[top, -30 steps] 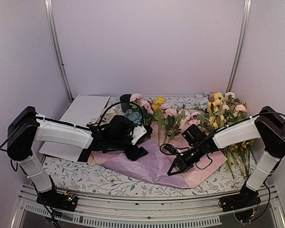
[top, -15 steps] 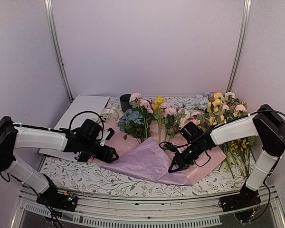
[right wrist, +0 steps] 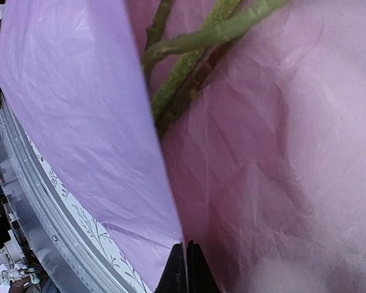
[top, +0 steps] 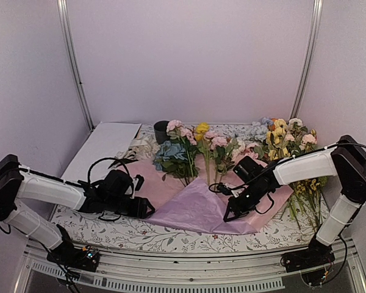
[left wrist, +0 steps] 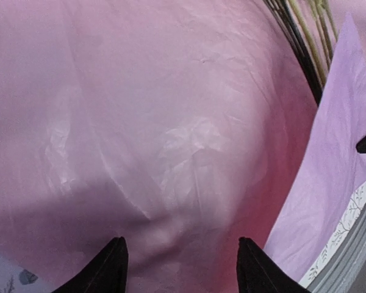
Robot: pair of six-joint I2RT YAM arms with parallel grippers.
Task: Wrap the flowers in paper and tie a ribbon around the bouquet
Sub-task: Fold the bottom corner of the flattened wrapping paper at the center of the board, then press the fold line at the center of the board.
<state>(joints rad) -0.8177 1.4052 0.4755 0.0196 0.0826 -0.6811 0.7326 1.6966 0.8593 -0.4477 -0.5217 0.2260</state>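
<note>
Left hand (left wrist: 180,264) hovers released over the paper (left wrist: 171,122); right hand (right wrist: 186,267) is clenched, apparently pinching its lilac edge beside flower stems (right wrist: 195,55).

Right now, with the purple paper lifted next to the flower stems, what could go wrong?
The right end effector pinches only the very edge of the paper, so the sheet may slip out or tear. The stems lie right against the raised fold; pulling could drag the flowers askew. The left end effector is open over the pink layer and might catch that layer alone.
</note>
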